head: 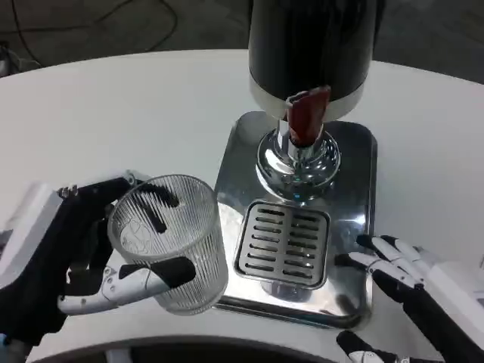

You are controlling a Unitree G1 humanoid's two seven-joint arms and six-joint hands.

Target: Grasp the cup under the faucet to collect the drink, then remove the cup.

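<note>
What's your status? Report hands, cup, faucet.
Left hand grips ribbed cup, beside drip tray, not under faucet. Right hand open at tray edge. Path clear.

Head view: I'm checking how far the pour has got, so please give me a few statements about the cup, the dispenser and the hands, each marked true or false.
1. The left hand holds the ribbed clear cup. True.
2. The cup stands on the slotted drip grate under the faucet. False: it is held to the left of the grate, beside the metal tray.
3. The right hand grips the red lever. False: it is low by the tray's right front corner, fingers spread, holding nothing.
4. The cup looks empty. True.
5. The dispenser's body is black. True.
</note>
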